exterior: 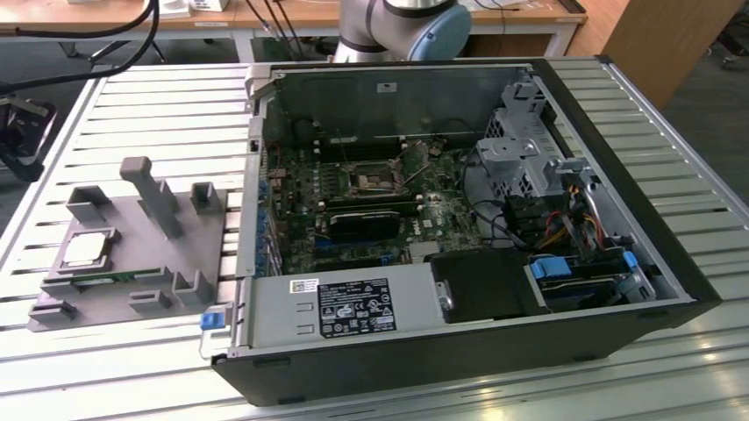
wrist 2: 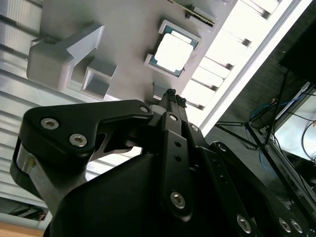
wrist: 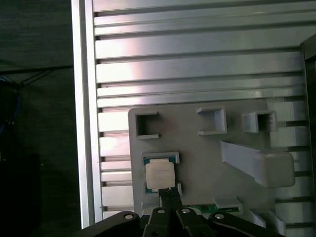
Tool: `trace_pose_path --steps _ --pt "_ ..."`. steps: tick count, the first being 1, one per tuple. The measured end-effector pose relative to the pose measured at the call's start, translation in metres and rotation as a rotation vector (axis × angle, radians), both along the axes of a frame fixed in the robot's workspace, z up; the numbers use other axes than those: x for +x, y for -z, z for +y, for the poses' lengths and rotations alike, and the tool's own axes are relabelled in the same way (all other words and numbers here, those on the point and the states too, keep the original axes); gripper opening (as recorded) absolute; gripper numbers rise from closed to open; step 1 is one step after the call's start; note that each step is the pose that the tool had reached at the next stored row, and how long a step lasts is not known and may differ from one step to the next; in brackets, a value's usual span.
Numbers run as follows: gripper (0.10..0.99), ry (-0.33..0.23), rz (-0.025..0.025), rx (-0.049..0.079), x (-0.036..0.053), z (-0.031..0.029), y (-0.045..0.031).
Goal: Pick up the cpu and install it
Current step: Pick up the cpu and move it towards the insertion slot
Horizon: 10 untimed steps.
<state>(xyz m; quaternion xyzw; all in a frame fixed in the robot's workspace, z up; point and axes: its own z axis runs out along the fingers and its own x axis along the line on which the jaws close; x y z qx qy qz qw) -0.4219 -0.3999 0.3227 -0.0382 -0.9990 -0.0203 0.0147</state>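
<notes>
In both wrist views the gripper (wrist: 170,193) (wrist 2: 173,97) has its two black fingers pressed together with nothing between them, and its tips sit well above one edge of the cpu (wrist: 159,174) (wrist 2: 174,52). The cpu is a flat square chip with a shiny silver top and a pale greenish rim. It lies face up in a raised pocket of the grey fixture (wrist: 197,158), its sides square to the pocket walls and, being square, with no longer axis. In the exterior view the cpu (exterior: 88,250) sits at the fixture's (exterior: 158,267) left end on the slatted table (exterior: 153,105), well apart from the open computer case (exterior: 632,175) to the right.
</notes>
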Motion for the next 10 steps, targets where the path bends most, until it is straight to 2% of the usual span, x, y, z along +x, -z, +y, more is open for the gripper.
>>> trace_pose_path --steps 4,8,10 --pt "0.106 0.000 -0.0069 0.000 -0.0002 -0.0006 0.0031" --pt "0.106 0.000 -0.0183 0.000 -0.0005 -0.0022 0.0066" --pt "0.106 -0.001 -0.0219 0.000 -0.0006 -0.0029 0.0087"
